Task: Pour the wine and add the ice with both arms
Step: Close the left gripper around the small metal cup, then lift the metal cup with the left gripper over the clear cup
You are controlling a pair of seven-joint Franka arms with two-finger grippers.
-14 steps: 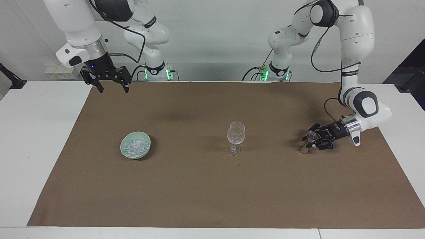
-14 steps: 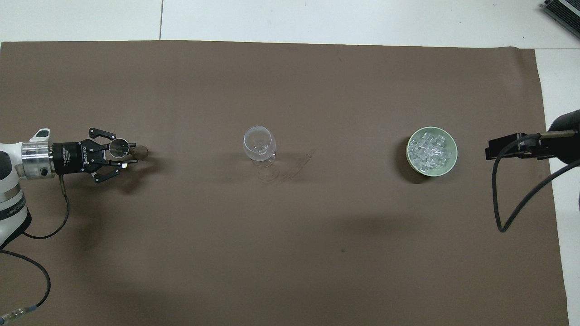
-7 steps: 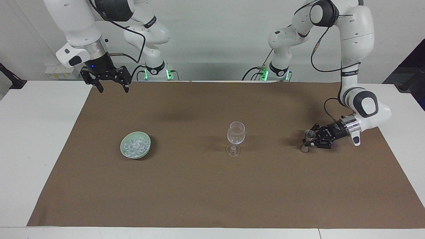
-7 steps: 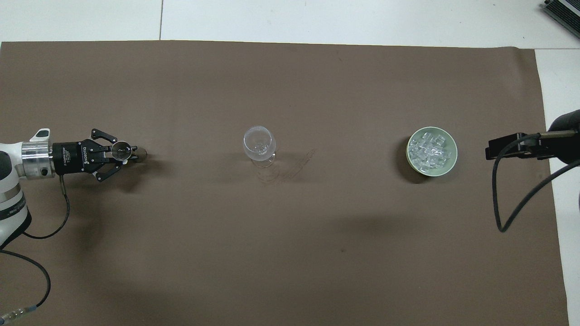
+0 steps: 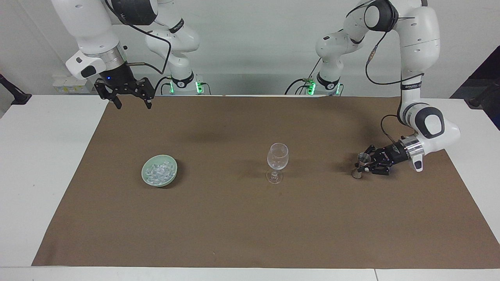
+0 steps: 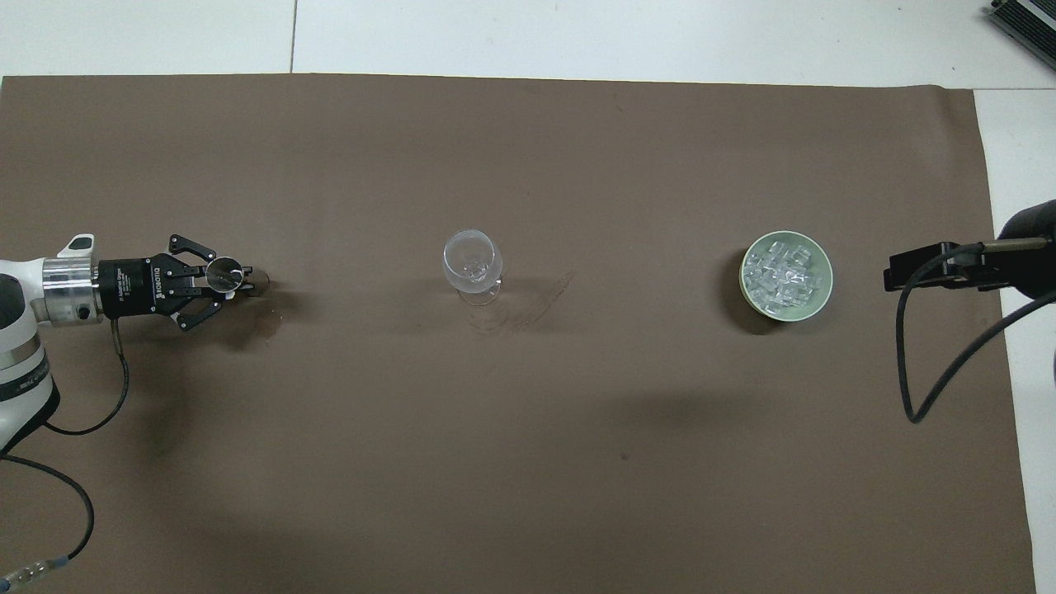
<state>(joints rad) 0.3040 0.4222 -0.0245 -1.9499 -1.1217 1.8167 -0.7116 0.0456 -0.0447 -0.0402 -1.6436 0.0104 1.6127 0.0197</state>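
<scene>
Closing from half open, the left claw (image 5: pixel 361 164) now grips the small metal cup (image 5: pixel 363 158) at middle right, while the right claw (image 5: pixel 132 102) waits spread open at upper left; glass (image 5: pixel 277 156) looks empty, ice (image 5: pixel 158 170) in its bowl (image 5: pixel 168 179) at centre left, nothing poured yet.

right gripper (image 5: pixel 131 102) is cut off in the overhead view — only its body shows.

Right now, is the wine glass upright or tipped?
Upright. The wine glass stands on its foot at mid-mat, stem vertical, bowl opening upward; neither gripper touches it. It looks empty.
</scene>
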